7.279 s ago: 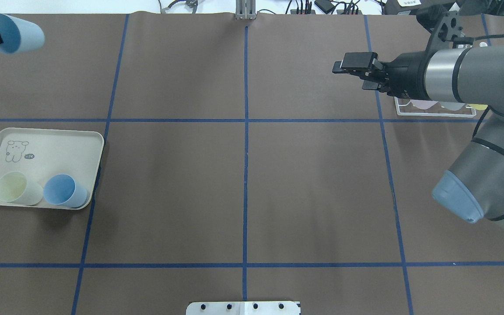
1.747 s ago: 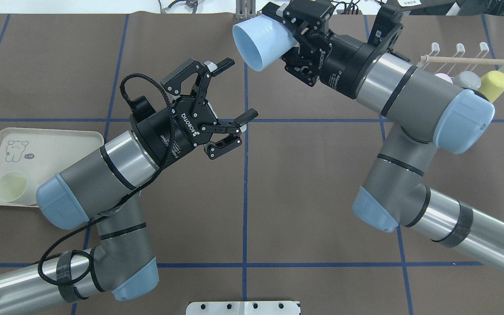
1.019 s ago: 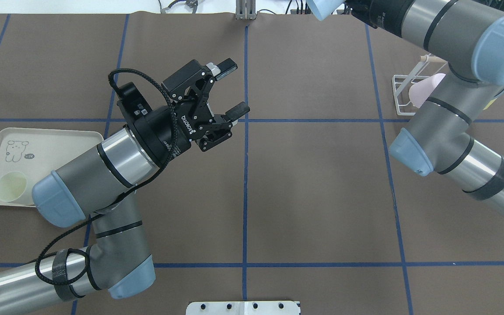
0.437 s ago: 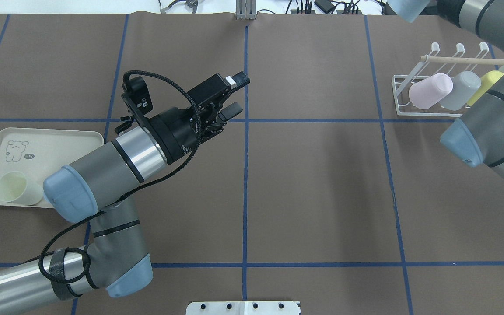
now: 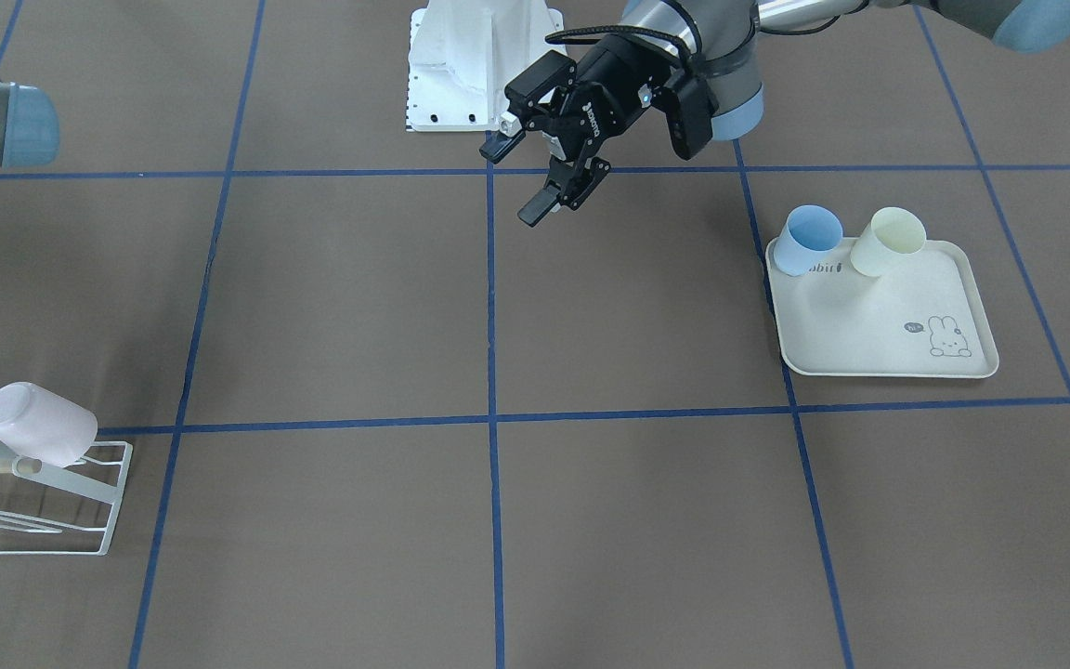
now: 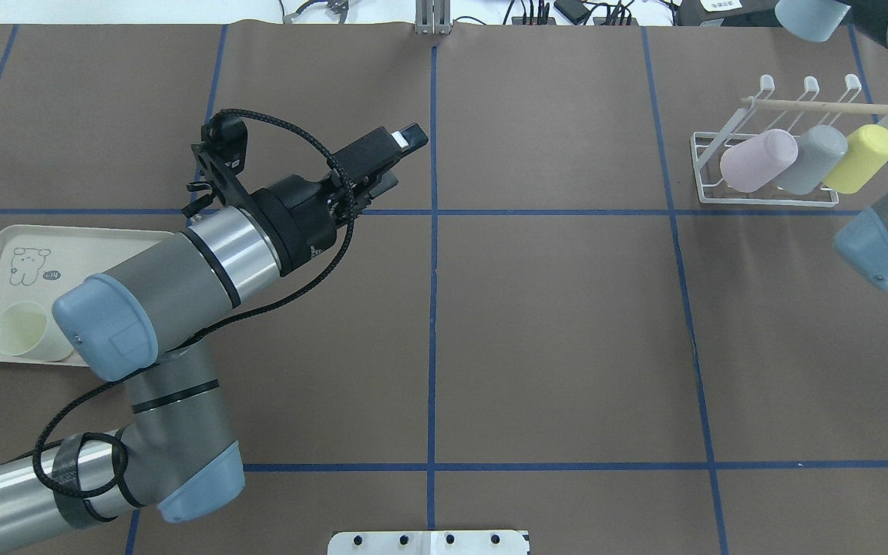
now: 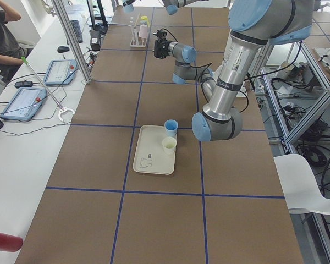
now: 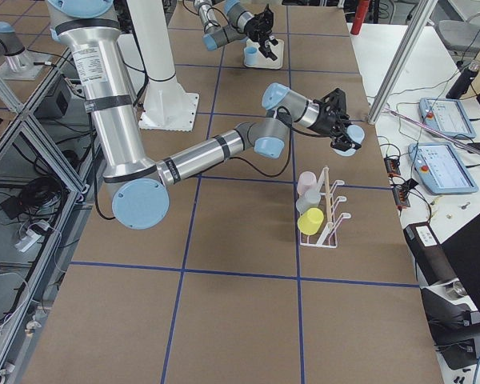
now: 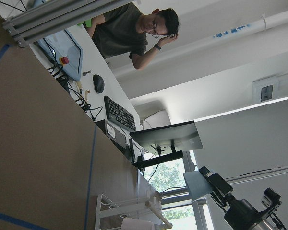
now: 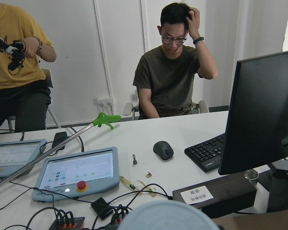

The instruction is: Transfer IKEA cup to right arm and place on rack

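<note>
The light blue cup [image 6: 806, 17] is up in the air at the far right of the tabletop [image 6: 552, 324], gripped by the right hand [image 8: 344, 132], whose fingers are closed on it; the left wrist view shows the dark fingers clamped on the cup's side, and the cup's pale rounded edge fills the bottom of the right wrist view. In the overhead view it hangs just beyond the rack [image 6: 768, 203], apart from it and touching none of the pegs. The white wire rack stands near the tabletop's far right corner with a wooden rod [image 6: 822, 105] across its top, and a pink cup [image 6: 756, 159], a grey cup [image 6: 812, 158] and a yellow cup [image 6: 860, 158] lean side by side on it. The left hand [image 5: 515, 178] is well away, raised over the tabletop near the centre line, its two fingers spread apart and holding nothing. Farther to that side a cream tray [image 5: 879, 353] with a rabbit drawing lies flat on the tabletop; a second blue cup [image 5: 806, 237] and a pale yellow cup [image 5: 888, 242] stand next to each other at the tray's robot-side edge. One person sits and another stands at a white desk beyond the tabletop.
</note>
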Available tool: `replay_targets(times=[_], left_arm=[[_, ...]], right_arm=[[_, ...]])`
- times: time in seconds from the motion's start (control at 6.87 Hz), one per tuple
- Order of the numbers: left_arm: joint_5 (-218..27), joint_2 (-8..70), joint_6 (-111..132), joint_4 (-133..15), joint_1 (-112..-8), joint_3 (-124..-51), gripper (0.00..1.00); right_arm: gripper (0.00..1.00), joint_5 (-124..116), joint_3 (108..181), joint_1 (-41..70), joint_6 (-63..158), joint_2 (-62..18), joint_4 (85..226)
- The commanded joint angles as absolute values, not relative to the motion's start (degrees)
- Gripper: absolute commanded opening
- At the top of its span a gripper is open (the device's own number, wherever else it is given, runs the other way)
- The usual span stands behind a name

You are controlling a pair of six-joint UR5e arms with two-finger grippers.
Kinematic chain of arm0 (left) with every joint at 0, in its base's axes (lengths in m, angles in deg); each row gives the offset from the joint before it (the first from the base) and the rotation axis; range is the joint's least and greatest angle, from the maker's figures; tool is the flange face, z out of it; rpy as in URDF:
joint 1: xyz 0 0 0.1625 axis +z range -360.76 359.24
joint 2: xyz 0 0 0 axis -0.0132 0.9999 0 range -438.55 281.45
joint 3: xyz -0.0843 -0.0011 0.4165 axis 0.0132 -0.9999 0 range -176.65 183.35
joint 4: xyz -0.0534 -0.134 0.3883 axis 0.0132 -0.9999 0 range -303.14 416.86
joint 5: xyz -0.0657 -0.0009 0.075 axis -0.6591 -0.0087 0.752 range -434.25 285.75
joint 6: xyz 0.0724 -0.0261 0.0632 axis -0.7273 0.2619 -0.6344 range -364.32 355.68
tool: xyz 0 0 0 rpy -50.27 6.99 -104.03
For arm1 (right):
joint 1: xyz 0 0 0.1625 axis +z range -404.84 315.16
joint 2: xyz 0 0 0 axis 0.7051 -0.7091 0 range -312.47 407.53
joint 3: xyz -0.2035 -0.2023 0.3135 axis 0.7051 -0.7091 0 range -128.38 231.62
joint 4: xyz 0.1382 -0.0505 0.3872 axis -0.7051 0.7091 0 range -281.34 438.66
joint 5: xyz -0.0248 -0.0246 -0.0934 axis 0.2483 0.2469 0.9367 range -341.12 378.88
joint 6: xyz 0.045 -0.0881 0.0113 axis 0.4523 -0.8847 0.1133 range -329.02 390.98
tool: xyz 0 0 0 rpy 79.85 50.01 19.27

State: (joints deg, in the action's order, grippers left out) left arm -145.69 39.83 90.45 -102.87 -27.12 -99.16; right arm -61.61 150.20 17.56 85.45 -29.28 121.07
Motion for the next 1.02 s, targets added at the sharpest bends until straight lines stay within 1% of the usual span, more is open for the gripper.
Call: replay_targets(times=[0.0, 0.15, 0.44, 0.58, 0.87], left_arm=[[-150.75, 37.38, 86.83, -95.41, -30.7, -103.33, 1.0], [-154.89, 37.29, 86.56, -90.84, -33.43, -104.74, 1.0], [-156.34, 31.78, 78.86, -85.98, -34.68, -110.35, 1.0], [-156.95, 30.1, 77.43, -85.96, -35.47, -110.98, 1.0], [-157.66, 29.2, 77.24, -85.96, -35.83, -111.25, 1.0]], right_arm=[[0.0, -62.07, 147.62, 18.79, 80.73, -31.74, 115.0], [0.0, -62.24, 143.94, 19.32, 80.46, -31.75, 110.52], [0.0, -66.96, 133.68, 23.08, 73.9, -30.96, 100.16], [0.0, -67.6, 129.88, 23.45, 73.7, -30.7, 96.88], [0.0, -67.78, 123.98, 23.19, 73.69, -28.07, 93.34]])
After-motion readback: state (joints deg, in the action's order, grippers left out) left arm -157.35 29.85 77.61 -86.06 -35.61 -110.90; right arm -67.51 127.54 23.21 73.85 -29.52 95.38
